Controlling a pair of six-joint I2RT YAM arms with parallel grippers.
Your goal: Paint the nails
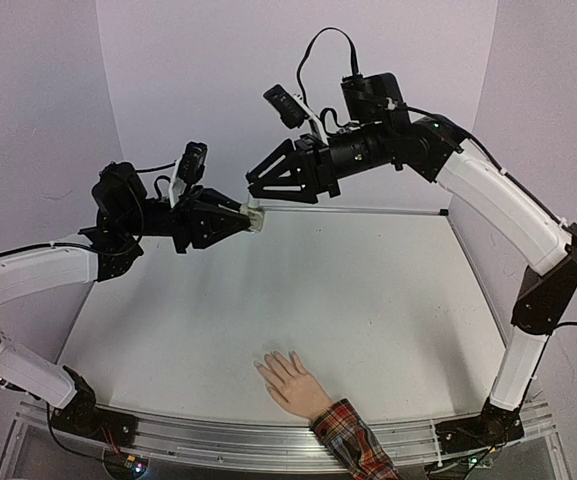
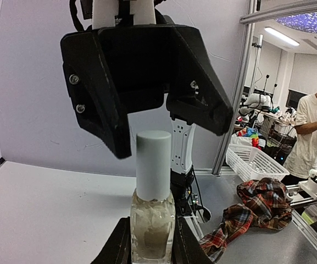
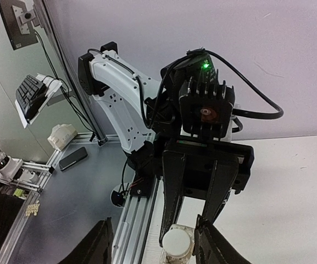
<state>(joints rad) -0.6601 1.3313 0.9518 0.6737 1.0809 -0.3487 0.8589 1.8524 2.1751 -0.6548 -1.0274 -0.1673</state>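
Note:
My left gripper (image 1: 248, 217) is shut on a small clear polish bottle (image 2: 153, 225) with a white cap (image 2: 153, 165), held in the air over the table's far left. My right gripper (image 1: 253, 186) is open just above it, its jaws standing either side of the cap's top without touching. In the right wrist view the cap (image 3: 177, 242) sits between my right fingers (image 3: 213, 242), nearer the right one. The flesh-coloured mannequin hand (image 1: 290, 382) with a red plaid cuff (image 1: 353, 442) lies palm down at the near edge; its nails are too small to make out.
The white table (image 1: 368, 300) has metal rails along its near edge. Off the table are a white basket (image 2: 251, 160), a person (image 2: 312, 132), a phone (image 3: 73, 158) and a keyboard (image 3: 29, 91).

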